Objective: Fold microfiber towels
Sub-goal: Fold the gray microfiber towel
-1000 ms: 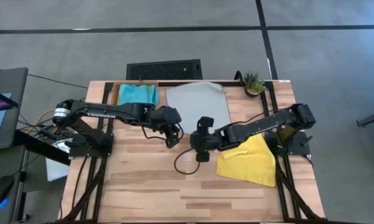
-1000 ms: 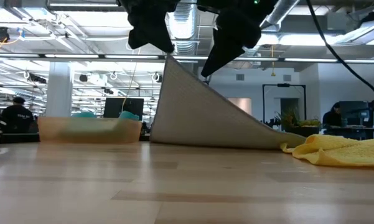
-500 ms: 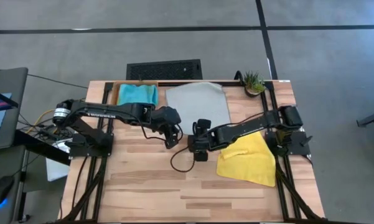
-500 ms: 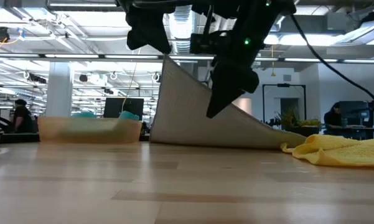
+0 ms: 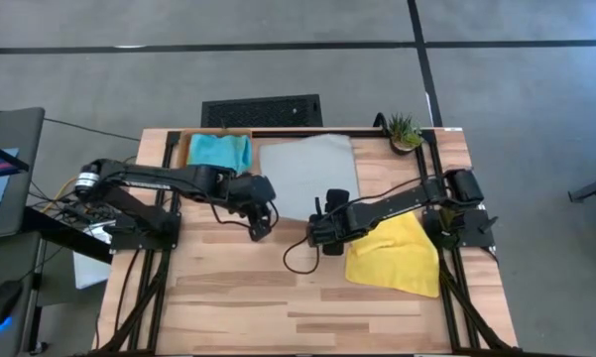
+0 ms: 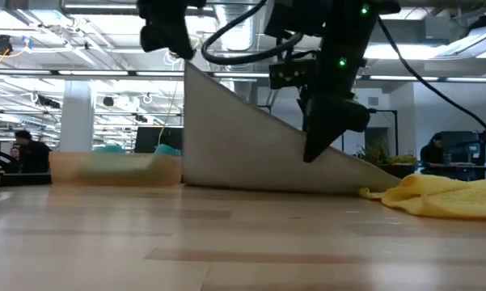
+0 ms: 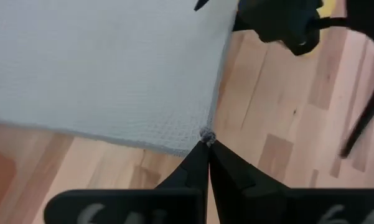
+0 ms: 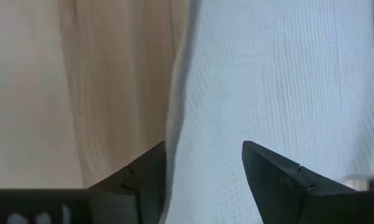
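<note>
A corner of the pale grey towel (image 5: pixel 312 174), lying at the table's twelve o'clock, is being pinched and lifted by the clenched left gripper (image 5: pixel 261 210) to begin a fold. The right gripper (image 5: pixel 324 222), fingers spread and empty, is being positioned at the towel's five o'clock edge.

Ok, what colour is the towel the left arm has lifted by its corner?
Pale grey, plain with a fine waffle weave; the left wrist view shows it best, pinched in the left gripper.

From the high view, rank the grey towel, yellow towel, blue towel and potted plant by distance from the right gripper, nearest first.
From the right gripper:
1. Grey towel, right beside it, its near edge lifted.
2. Yellow towel, toward the table's right edge.
3. Potted plant, far right corner.
4. Blue towel, in the orange tray, far left.
</note>
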Motion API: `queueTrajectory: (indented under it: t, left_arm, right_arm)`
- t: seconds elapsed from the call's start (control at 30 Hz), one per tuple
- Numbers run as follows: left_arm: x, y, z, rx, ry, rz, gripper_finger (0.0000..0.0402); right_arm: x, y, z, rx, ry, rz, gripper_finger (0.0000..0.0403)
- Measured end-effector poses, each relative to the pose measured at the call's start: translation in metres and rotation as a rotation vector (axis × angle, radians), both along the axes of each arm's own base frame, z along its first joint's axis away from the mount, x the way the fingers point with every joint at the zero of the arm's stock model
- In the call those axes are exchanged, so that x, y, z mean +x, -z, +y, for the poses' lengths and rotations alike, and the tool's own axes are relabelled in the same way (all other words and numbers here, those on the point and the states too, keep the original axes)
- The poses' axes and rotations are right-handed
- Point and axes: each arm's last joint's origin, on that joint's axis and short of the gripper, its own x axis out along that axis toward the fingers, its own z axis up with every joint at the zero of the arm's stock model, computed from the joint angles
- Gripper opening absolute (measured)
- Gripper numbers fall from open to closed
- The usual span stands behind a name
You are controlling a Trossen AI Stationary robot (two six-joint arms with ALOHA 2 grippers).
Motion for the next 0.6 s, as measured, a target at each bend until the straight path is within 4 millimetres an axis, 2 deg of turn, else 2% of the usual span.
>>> queueTrajectory:
  t: [0.23, 0.33, 0.6]
  left_arm:
    - [-0.020, -0.009, 0.001, 0.014, -0.069, 0.039, 0.0000]
    - [-0.024, -0.011, 0.001, 0.017, -0.073, 0.050, 0.0000]
    - [-0.027, -0.009, 0.001, 0.016, -0.080, 0.084, 0.0000]
  right_arm:
    - [-0.011, 0.012, 0.001, -0.005, -0.008, 0.069, 0.0226]
    - [-0.019, 0.020, 0.004, -0.012, -0.021, 0.110, 0.0226]
    - [-0.029, 0.023, 0.017, 0.016, -0.065, 0.187, 0.0226]
